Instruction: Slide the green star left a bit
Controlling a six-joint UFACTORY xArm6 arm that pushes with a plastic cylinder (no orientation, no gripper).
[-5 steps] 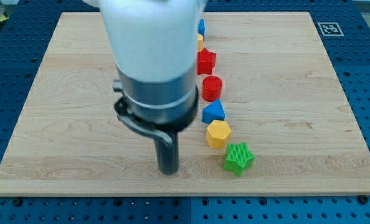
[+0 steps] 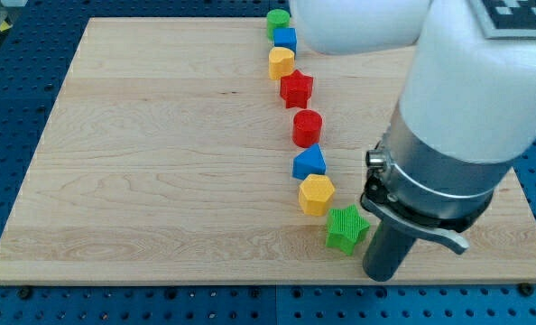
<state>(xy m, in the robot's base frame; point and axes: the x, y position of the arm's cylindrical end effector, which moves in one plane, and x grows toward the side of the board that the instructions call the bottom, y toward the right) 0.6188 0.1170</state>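
Observation:
The green star (image 2: 346,228) lies on the wooden board (image 2: 142,162) near the view's bottom, at the lower end of a curved line of blocks. My tip (image 2: 379,273) is just to the view's right of the star and a little below it, close to it; I cannot tell if it touches. The rod and the arm's large white and grey body rise above it on the view's right.
Above the star the line runs up the board: a yellow hexagon (image 2: 316,194), a blue block (image 2: 309,163), a red cylinder (image 2: 308,127), a red star (image 2: 296,88), a yellow block (image 2: 281,62), a blue block (image 2: 285,39) and a green block (image 2: 277,20). The board's bottom edge is near the tip.
My arm has swung from the left of the block line to its right. The tip now stands at the star's right side. The blocks have not moved.

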